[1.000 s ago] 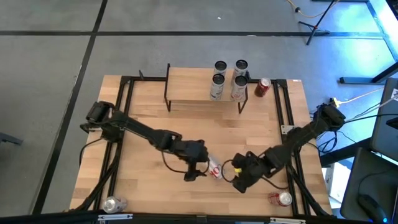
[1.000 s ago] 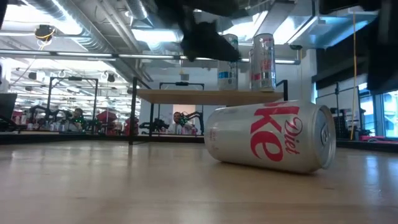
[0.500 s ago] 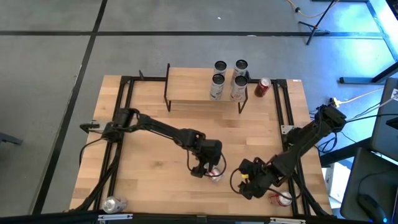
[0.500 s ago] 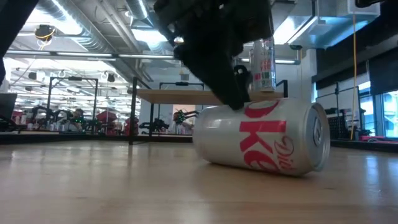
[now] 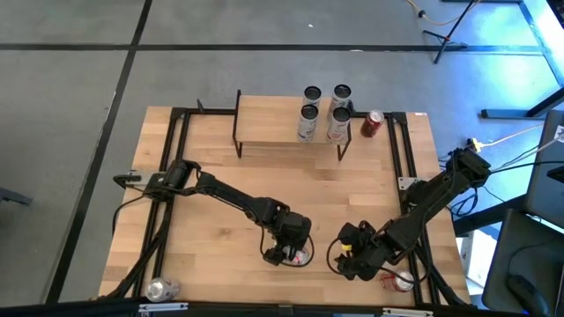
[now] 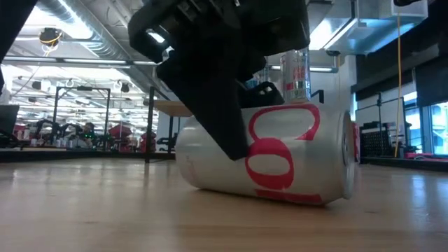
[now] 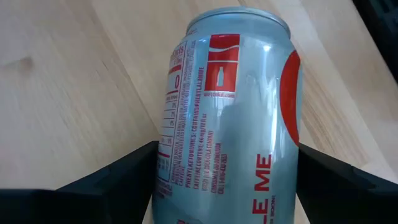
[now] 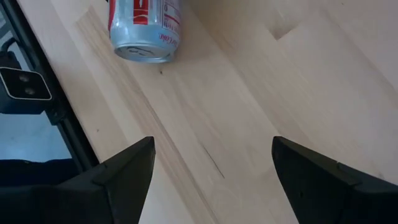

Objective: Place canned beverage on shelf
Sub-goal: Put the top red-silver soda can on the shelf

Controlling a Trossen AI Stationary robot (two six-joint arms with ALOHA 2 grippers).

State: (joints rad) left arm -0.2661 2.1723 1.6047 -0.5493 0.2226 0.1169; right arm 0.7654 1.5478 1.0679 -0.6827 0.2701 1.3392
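Diet Coke can [image 7: 227,118]: glossy silver metal, smooth, with red print. Worktop [image 5: 211,150]: light wooden planks with visible grain and a satin sheen. Left claw [image 7: 224,186] fingers [image 7: 112,183]: matt black plastic. Shelf [image 5: 269,119]: pale smooth wood top on thin black metal legs. Floor [image 5: 70,79]: dull grey concrete.

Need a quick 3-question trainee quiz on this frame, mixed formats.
1. True or false: the silver can between the left gripper fingers stands upright.
2. How many cans stand on the shelf?
3. Multiple choice: the right gripper is A) shut on a can, B) open over bare table, with the silver can from question 1 lying ahead, C) over the shelf.

Key: 1 false, it lies on its side on the table. 2 four. 3 B.
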